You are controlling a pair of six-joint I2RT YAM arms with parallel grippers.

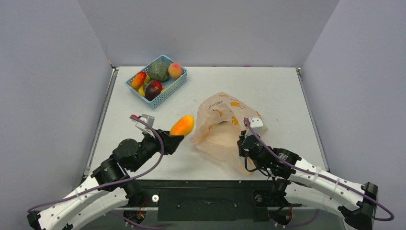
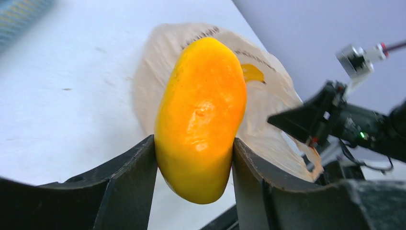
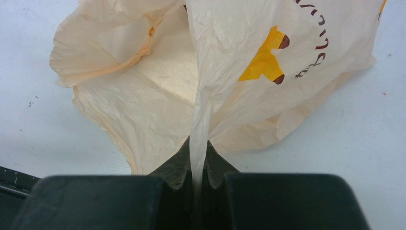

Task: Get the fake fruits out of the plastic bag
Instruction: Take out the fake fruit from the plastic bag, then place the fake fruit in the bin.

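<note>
Our left claw (image 2: 194,143) stands half open, clamped on a yellow-orange toy fruit (image 2: 201,115) with one finger on each side. It holds the fruit above the table, just left of the plastic bag (image 1: 218,125). Our right claw (image 3: 198,165) is pinched tight on a fold of the bag's rim, holding the mouth up. Folds and the right wrist hide the bag's far inside from us. More toy fruits (image 1: 154,88) lie in a blue basket (image 1: 178,85) at the back left of the white table (image 1: 277,91), between pale grey walls (image 1: 201,28).
</note>
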